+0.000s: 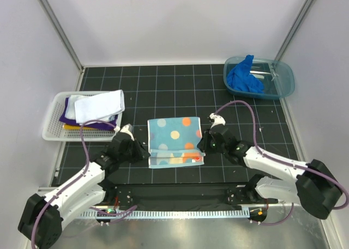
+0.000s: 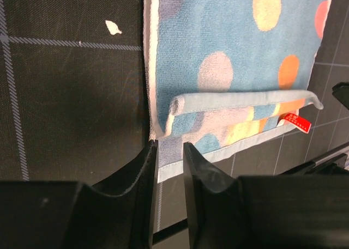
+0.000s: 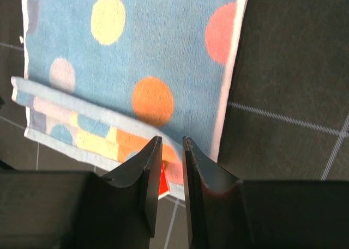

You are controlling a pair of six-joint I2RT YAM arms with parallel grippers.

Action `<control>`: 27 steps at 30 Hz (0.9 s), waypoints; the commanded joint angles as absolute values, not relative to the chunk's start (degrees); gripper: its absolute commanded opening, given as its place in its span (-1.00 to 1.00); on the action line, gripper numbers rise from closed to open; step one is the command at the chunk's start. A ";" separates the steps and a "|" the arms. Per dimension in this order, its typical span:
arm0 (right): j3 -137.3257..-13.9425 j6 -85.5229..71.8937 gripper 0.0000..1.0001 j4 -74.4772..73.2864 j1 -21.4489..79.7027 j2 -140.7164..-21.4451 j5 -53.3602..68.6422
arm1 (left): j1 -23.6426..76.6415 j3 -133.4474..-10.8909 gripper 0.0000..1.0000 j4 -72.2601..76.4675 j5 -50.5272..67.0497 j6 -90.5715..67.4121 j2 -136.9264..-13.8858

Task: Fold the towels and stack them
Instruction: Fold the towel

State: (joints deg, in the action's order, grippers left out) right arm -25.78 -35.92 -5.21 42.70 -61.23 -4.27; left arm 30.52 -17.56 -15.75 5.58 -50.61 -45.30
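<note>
**Spotted towel flat at mid-worktop, a gripper at each near corner, both released.**
The spotted towel (image 1: 175, 132) lies flat on the worktop (image 1: 163, 91). A narrow strip along its near edge is turned over, and that fold runs left to right. The left gripper (image 2: 169, 145) stands over the near left corner and the right gripper (image 3: 172, 140) over the near right corner by the red tag (image 2: 297, 122). The jaws of each are narrowly parted and grasp nothing. The rest of the towel lies on the far side of both, each arm equally close to its own corner. The basket (image 1: 50, 130) at far left holds a white towel (image 1: 101, 104) on top of a purple towel (image 1: 68, 117) and a yellow towel (image 1: 73, 127). The tub (image 1: 286, 85) at far right holds a blue towel (image 1: 244, 77).
</note>
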 commanded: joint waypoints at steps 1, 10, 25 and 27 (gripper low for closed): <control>-30.32 -35.42 -0.42 -1.76 43.07 -66.60 -7.99 | 30.67 -21.43 -0.41 -15.91 4.49 -48.43 -47.28; -30.68 -36.39 -0.45 1.39 44.38 -73.83 -7.12 | 30.76 -35.40 -0.38 -13.89 3.16 -41.23 -68.28; -24.35 -35.16 -0.44 1.76 45.35 -65.93 -1.67 | 35.59 -42.10 -0.43 -11.43 8.35 -38.58 -82.79; -23.82 -34.81 -0.44 1.15 45.35 -64.87 -1.06 | 36.56 -41.93 -0.43 -11.34 8.26 -38.93 -82.53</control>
